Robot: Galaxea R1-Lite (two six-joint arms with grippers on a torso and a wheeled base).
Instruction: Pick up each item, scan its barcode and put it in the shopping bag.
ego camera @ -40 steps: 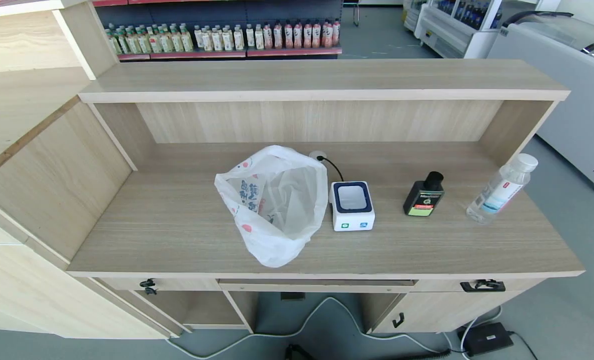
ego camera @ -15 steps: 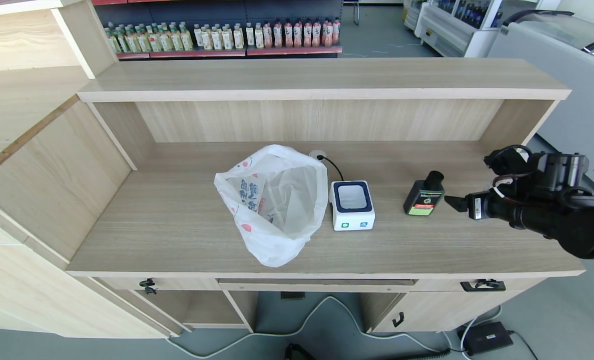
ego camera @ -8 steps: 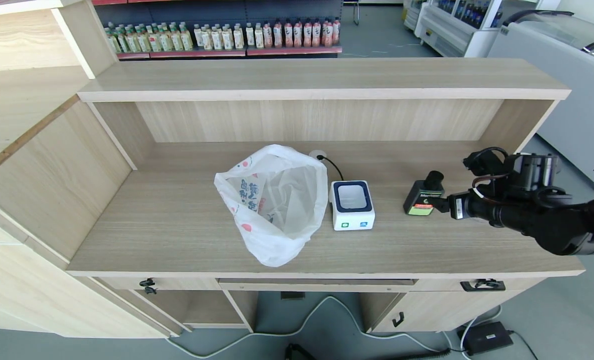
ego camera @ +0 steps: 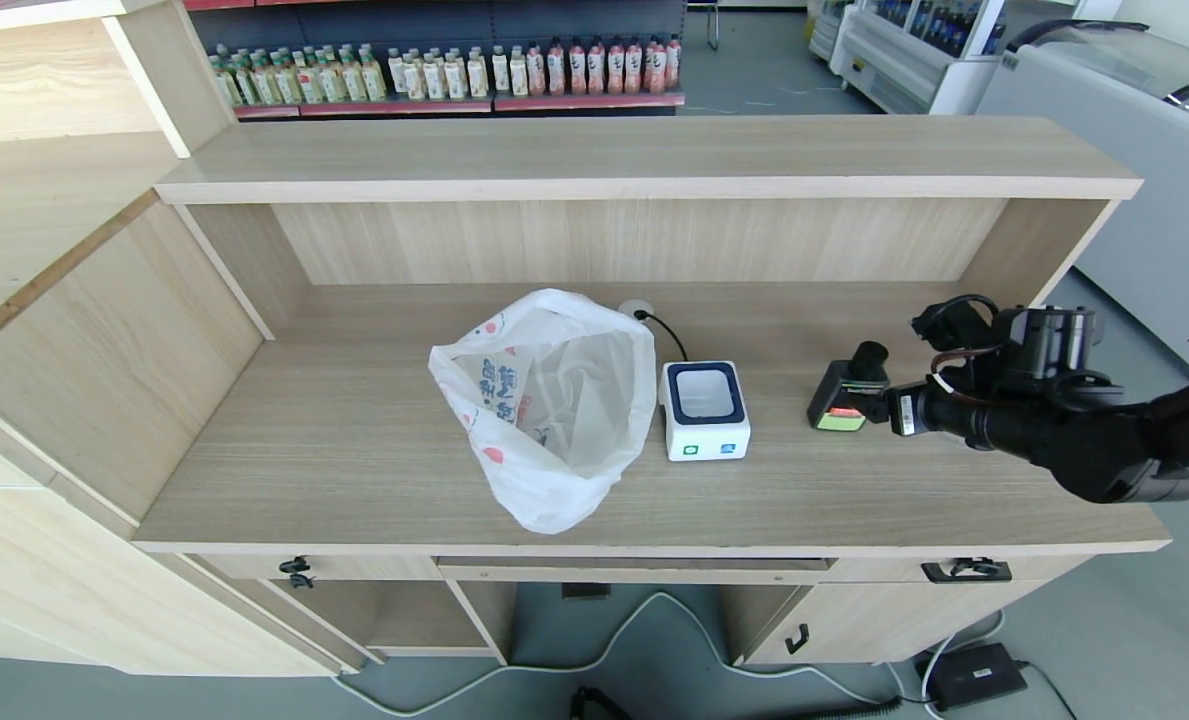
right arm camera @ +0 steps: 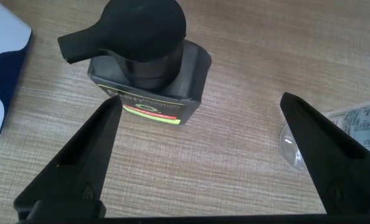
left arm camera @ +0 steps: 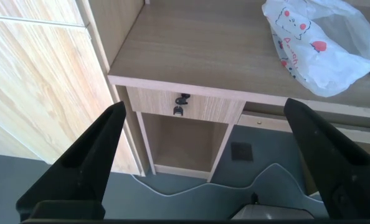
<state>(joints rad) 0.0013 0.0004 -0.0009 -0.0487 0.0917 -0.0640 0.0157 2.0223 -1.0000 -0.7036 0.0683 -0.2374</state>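
The black bottle (right arm camera: 149,68) is seen standing on the tabletop (ego camera: 354,440) just ahead of the wide-open, empty right gripper (right arm camera: 200,165), a clear water bottle (right arm camera: 353,134) beside one finger is disclosed by the right wrist view, and the shopping bag (left arm camera: 322,43) is seen well ahead of the open, empty left gripper (left arm camera: 216,162).

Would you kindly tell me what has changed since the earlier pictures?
The right gripper came in from the right and moved left to the black bottle, open, with nothing grasped. The bottle, scanner and shopping bag stayed put.
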